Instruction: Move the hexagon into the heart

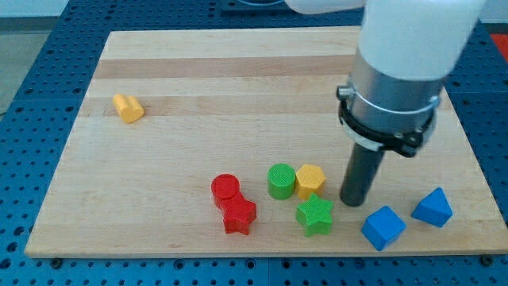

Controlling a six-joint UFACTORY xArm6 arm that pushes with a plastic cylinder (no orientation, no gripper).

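The yellow hexagon block [309,180] sits low on the board, right of centre, touching a green cylinder [280,180] on its left. The yellow heart block [128,107] lies far away at the view's upper left. My tip [355,202] rests on the board just to the right of the hexagon, with a small gap between them. A green star [315,215] lies just below the hexagon and to the lower left of my tip.
A red cylinder [225,190] and a red star [239,215] touch each other left of the green cylinder. Two blue blocks sit at the lower right: a cube [383,227] and a triangular one [432,207]. The board's bottom edge [254,253] is close below them.
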